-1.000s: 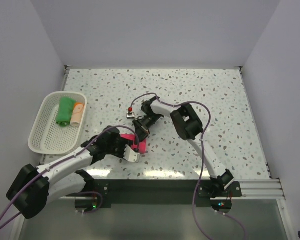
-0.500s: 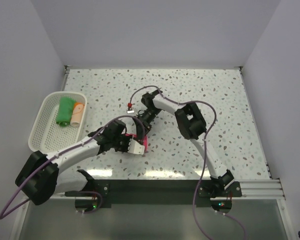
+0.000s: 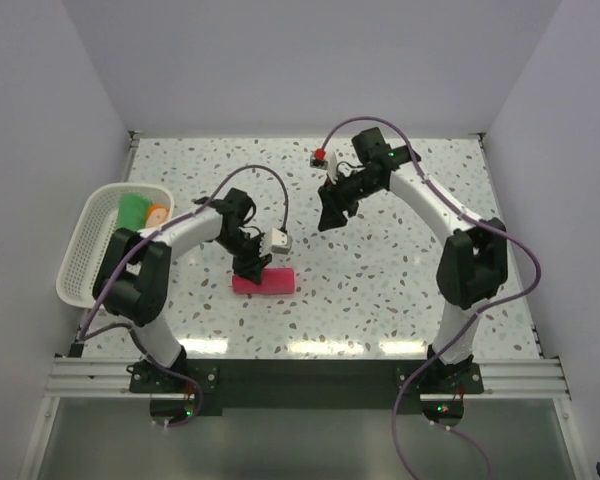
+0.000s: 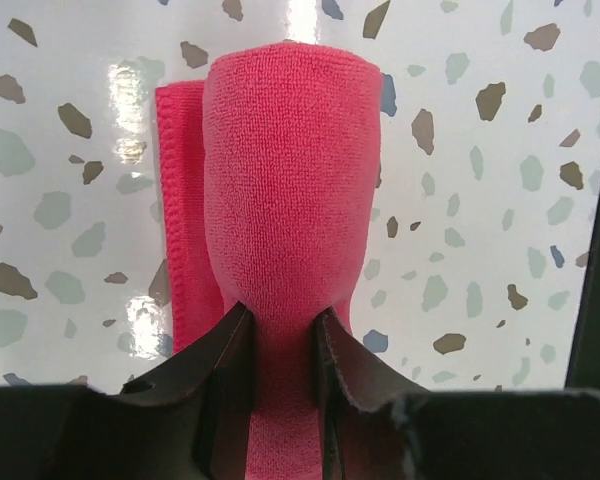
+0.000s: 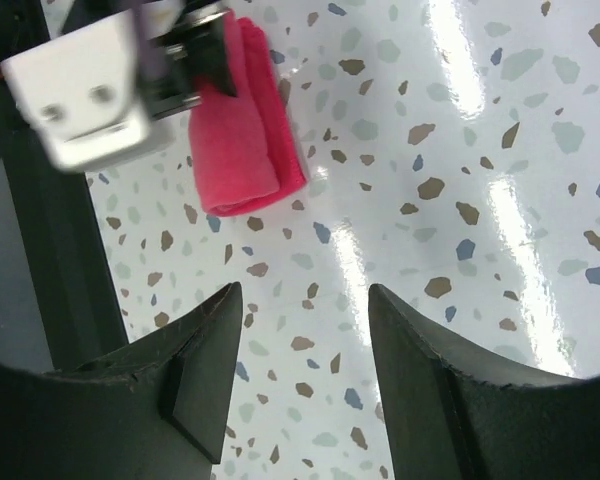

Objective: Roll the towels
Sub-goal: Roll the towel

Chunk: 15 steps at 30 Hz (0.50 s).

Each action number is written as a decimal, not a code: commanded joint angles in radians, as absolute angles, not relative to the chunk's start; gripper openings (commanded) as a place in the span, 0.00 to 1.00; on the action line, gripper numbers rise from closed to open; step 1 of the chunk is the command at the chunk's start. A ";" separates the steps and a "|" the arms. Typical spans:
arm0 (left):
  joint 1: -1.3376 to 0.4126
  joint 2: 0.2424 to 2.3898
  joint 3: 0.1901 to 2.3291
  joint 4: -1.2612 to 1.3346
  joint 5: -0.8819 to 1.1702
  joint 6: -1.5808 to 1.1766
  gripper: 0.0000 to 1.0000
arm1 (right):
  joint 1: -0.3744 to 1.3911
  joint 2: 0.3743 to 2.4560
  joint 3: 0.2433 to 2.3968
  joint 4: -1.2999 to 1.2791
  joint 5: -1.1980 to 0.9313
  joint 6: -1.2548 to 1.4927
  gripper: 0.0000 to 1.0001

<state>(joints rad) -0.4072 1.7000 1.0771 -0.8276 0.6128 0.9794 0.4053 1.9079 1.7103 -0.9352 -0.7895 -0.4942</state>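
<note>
Left wrist view: left fingers [image 4: 220, 365] pinch the rolled pink-red towel [image 4: 285, 170]; right wrist view: right fingers [image 5: 202, 350] hang open, empty.

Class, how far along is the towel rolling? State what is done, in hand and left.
Done: green towel and peach towel lie rolled in the basket. In hand: left gripper pinches the rolled pink towel; right gripper is open, empty. Left: probably moving it to the basket.

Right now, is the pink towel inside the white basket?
No, the pink towel lies on the table, pinched by the left gripper.
</note>
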 commanded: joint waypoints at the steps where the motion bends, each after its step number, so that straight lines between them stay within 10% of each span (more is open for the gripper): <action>1: -0.353 1.850 1.195 -1.000 0.643 1.014 0.17 | 0.452 1.806 1.625 -0.844 -0.714 -0.523 0.57; 15: -0.275 2.201 1.532 -1.187 0.756 1.080 0.23 | 0.831 1.699 1.371 -0.480 -0.226 -0.610 0.60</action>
<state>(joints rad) -0.2771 2.1429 1.5074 -1.2545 0.8196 1.0065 0.7811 1.7264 1.3754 -0.6350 -0.3817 -0.5636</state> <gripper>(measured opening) 0.310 0.598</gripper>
